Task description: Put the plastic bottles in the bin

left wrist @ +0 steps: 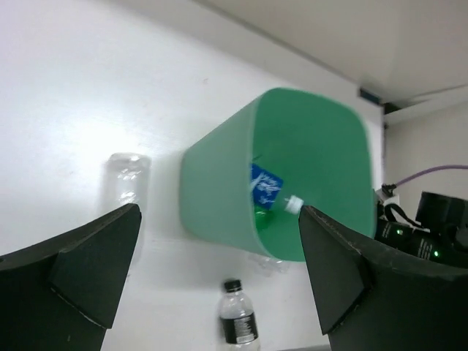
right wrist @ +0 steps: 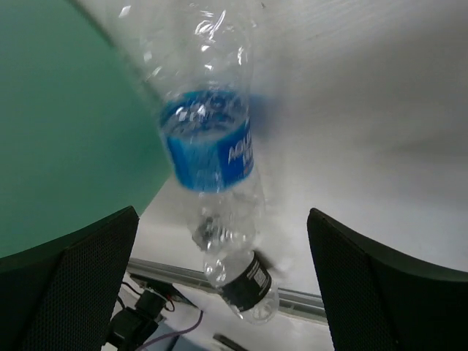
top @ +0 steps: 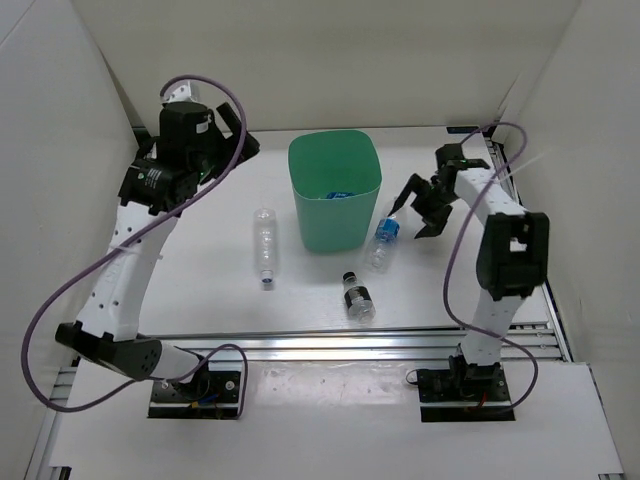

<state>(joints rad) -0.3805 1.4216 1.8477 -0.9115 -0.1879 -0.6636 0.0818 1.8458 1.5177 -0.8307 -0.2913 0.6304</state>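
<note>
1. Blue-label bottle (top: 383, 240) lies on the table (top: 200, 290), just beside the right near corner of the bin (top: 335, 225).
2. Short dark-label bottle (top: 356, 297) is near-side of the bin. Plain clear bottle (top: 265, 248) is on its left. A second labelled bottle (left wrist: 265, 186) sits inside the bin.
3. Likely empty thin plastic: light, slick, crushable, prone to roll. Best grip is across the body at the label, squeezing gently.
4. Right claw (top: 425, 208) is spread wide, holding nothing, just right of the blue-label bottle.
5. Left claw (left wrist: 219, 213) is also spread and empty, raised on the bin's far left.
</note>
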